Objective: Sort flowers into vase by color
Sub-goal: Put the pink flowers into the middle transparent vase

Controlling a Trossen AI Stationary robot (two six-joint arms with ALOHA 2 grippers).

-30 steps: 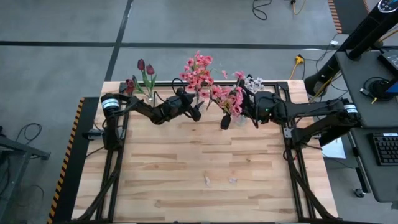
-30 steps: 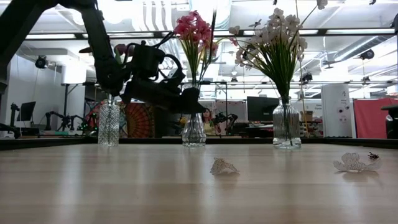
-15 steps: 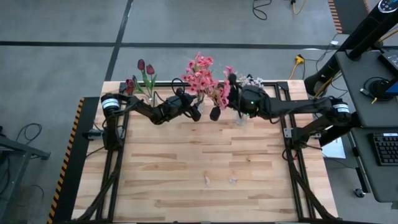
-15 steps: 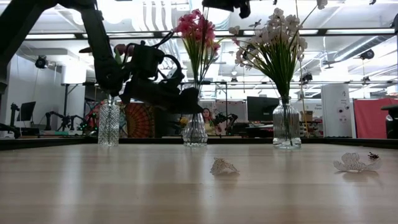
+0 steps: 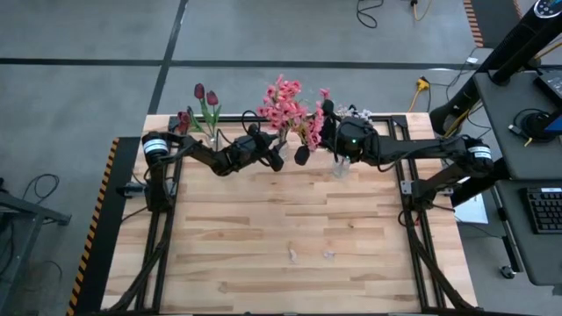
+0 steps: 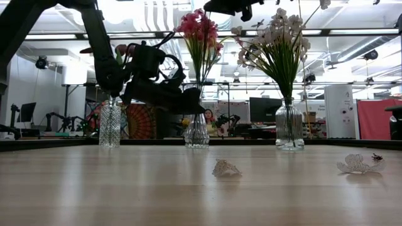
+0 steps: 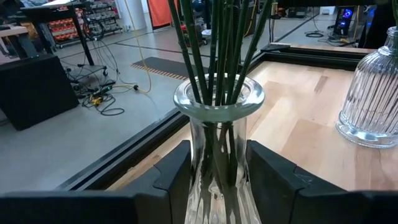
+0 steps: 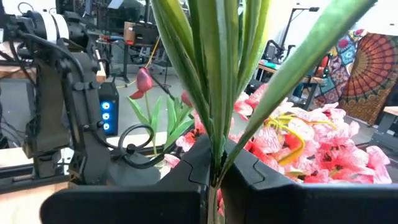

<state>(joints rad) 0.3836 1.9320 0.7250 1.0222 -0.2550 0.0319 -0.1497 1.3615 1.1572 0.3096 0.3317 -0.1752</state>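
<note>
While I watched, my left tool (image 7: 214,186) gripped the middle vase (image 7: 217,149) at the worktop's (image 5: 290,219) far edge, fingers pressed on both sides of the glass. My right tool (image 8: 214,165), shut on a pink flower (image 5: 314,130), hung just above that vase beside its pink blooms (image 5: 281,105).
</note>
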